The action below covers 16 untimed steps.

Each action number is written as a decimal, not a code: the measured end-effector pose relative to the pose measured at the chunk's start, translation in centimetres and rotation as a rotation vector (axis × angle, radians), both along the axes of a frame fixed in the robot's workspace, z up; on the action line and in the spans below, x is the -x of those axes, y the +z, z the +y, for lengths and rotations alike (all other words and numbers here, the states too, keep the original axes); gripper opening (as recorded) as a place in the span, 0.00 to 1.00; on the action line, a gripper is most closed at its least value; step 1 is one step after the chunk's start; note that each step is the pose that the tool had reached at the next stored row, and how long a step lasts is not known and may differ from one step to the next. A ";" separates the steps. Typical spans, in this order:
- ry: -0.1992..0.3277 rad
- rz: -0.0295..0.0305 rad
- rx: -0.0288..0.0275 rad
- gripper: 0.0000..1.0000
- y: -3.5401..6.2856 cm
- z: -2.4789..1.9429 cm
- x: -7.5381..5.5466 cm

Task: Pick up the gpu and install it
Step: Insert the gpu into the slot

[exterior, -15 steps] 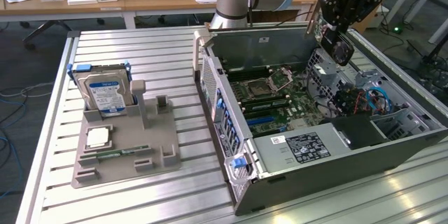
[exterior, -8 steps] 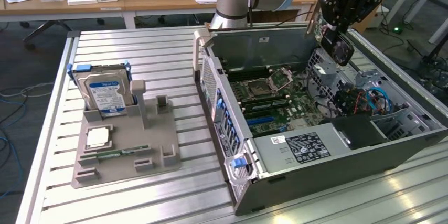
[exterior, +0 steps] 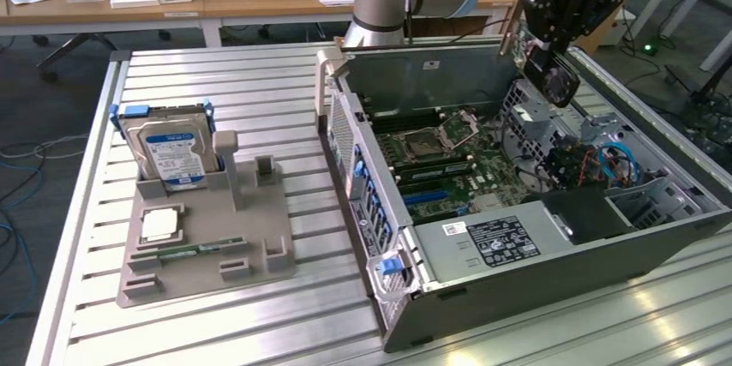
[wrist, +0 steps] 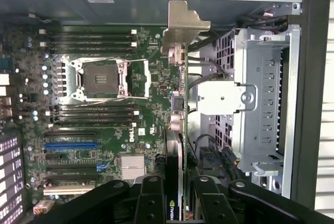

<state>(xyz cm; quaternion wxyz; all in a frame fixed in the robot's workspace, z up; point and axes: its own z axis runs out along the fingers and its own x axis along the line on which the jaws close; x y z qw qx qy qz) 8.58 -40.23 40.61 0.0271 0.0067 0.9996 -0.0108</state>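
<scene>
The tool is clamped on the gpu, holding it on edge above the open computer case, over the motherboard inside that case.

Hand (clamped on gpu) hangs straight downward.

Between the matt black fingers the gpu shows a glossy dark edge and, beyond them, a dull silver metal bracket.
</scene>
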 end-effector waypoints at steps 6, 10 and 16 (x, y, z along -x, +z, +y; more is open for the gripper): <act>0.087 0.0000 0.0000 0.26 -0.05 0.00 0.0; 0.145 0.0000 0.0001 0.26 -0.11 0.00 0.0; 0.245 0.0000 0.0002 0.26 -0.23 0.00 0.0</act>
